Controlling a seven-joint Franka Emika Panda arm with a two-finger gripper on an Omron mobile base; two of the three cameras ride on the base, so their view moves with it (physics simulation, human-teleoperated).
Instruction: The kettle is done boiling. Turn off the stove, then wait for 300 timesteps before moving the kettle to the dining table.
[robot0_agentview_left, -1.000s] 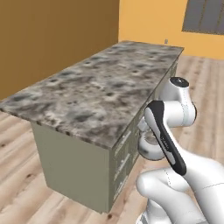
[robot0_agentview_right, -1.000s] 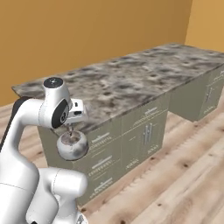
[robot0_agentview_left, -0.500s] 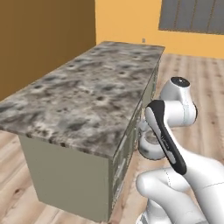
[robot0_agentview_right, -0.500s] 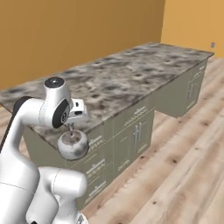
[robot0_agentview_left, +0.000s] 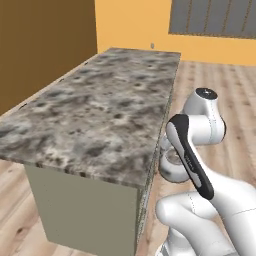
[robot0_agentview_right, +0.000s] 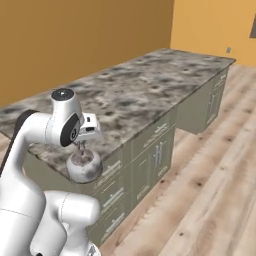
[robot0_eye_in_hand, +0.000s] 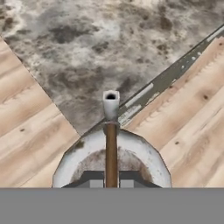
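Hand view shows the gripper (robot0_eye_in_hand: 111, 183) clamped on the handle (robot0_eye_in_hand: 111, 148) of the kettle (robot0_eye_in_hand: 111, 159), beside the marble top (robot0_eye_in_hand: 100, 48).

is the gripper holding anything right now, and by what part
Yes: the gripper is shut on the kettle, gripping it by the thin brown wire handle on top. The kettle hangs below the hand, off the marble top's edge.

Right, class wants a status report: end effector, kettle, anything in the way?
End effector shut on kettle handle. Kettle hanging clear beside the marble top, above the floor. Nothing in the way.
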